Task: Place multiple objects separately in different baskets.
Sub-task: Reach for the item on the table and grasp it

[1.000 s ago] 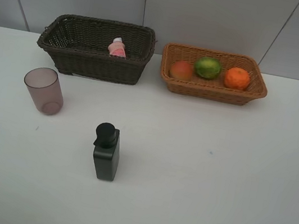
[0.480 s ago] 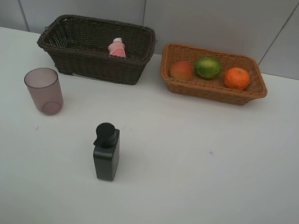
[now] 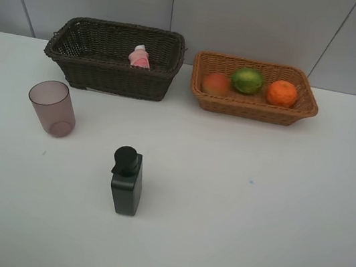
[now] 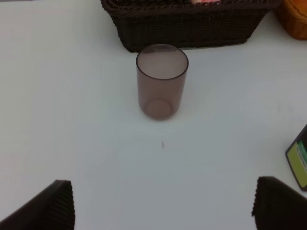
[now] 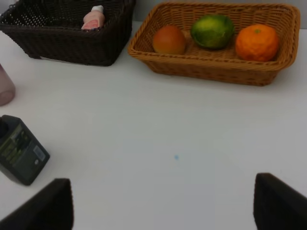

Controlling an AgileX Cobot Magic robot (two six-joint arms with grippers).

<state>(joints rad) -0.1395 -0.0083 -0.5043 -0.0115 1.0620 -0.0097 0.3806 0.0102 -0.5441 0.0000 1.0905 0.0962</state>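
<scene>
Nearest, in the wrist views: left gripper (image 4: 163, 182) spread wide, dark ribbed fingers (image 4: 56, 206) far apart, grasping nothing, poised over bare white table (image 4: 72, 120). Likewise right gripper (image 5: 162, 179): parted wide, released, clasping nothing, poised over open tabletop.

Next out, black pump bottle (image 3: 126, 183). Stands upright on the table, left of centre, well apart from both baskets. Shows partly at the edge of each wrist view as well.

Further back and further left, translucent purplish-brown cup (image 3: 52, 107). Stands upright, mouth up, near the front wall of the dark basket but not touching it. Sits straight ahead of the left gripper.

At the far edge of the table, two baskets side by side, just apart. On the left, dark brown basket (image 3: 109, 75), the deeper one, holding the small pink bottle (image 3: 139, 57) toward its back right. On the right, light orange-tan basket (image 3: 253, 109), the shallower one, holding three fruits in a row: reddish-orange round fruit (image 3: 216, 83) at the left end, green oval fruit (image 3: 247, 81) in the middle and slightly further back, orange (image 3: 282, 93) at the right end.
</scene>
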